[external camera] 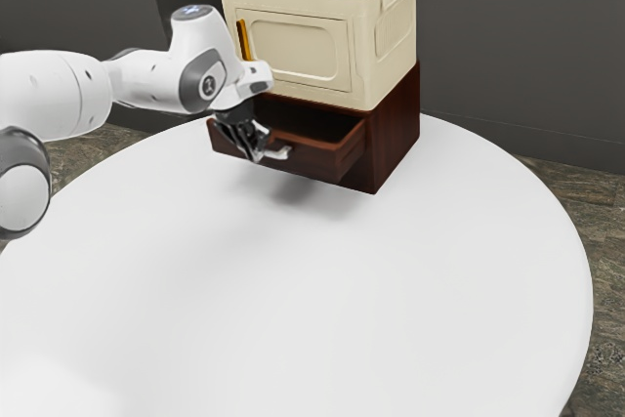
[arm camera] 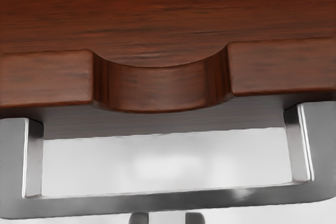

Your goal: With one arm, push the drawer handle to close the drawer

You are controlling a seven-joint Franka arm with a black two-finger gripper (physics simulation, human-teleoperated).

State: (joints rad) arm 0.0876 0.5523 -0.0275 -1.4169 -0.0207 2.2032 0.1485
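The black two-finger gripper (external camera: 254, 155) has its fingers (arm camera: 139, 218) parted by a small gap, holding nothing. The silver, squared metal handle (arm camera: 168, 199) lies just beside the fingertips, its bar running across in front of both. Behind it, the reddish-brown wooden drawer (external camera: 314, 160) stands open from its cabinet (external camera: 394, 134), beneath a cream box (external camera: 386, 41), beyond the fingers.

Dark-streaked red-brown grain on the drawer (arm camera: 47, 80), silver-grey handle (arm camera: 168, 199), cream box (external camera: 293, 46), white table (external camera: 322, 290).
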